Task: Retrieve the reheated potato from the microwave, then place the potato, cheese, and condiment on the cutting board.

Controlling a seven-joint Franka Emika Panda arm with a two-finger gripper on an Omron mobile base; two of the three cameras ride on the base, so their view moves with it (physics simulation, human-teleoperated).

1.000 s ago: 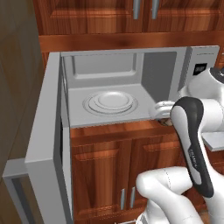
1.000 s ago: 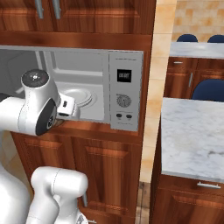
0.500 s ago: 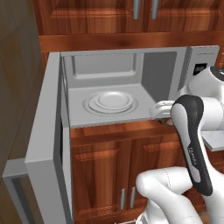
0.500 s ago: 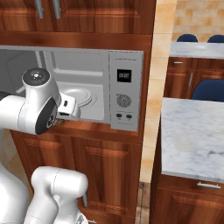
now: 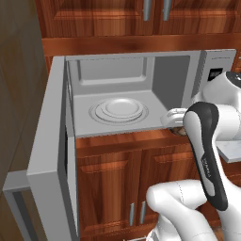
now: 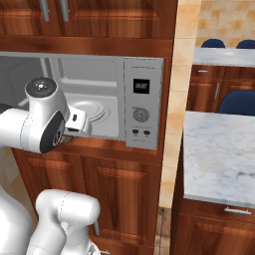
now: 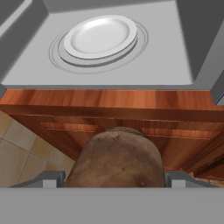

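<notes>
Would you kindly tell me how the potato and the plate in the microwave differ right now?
The potato is dark brown and rough-skinned; the plate is smooth and white. The potato is a rounded lump between the claw's fingers, outside the microwave; the plate lies flat on the floor of the microwave, bare.

The microwave [image 5: 141, 89] stands open, its cavity free except for a white plate [image 5: 120, 109] on the floor's middle. The door [image 5: 49, 155] swings out along the left side, blocking that flank. The wooden cabinet front [image 7: 131, 118] rises just below the opening's front edge.
</notes>
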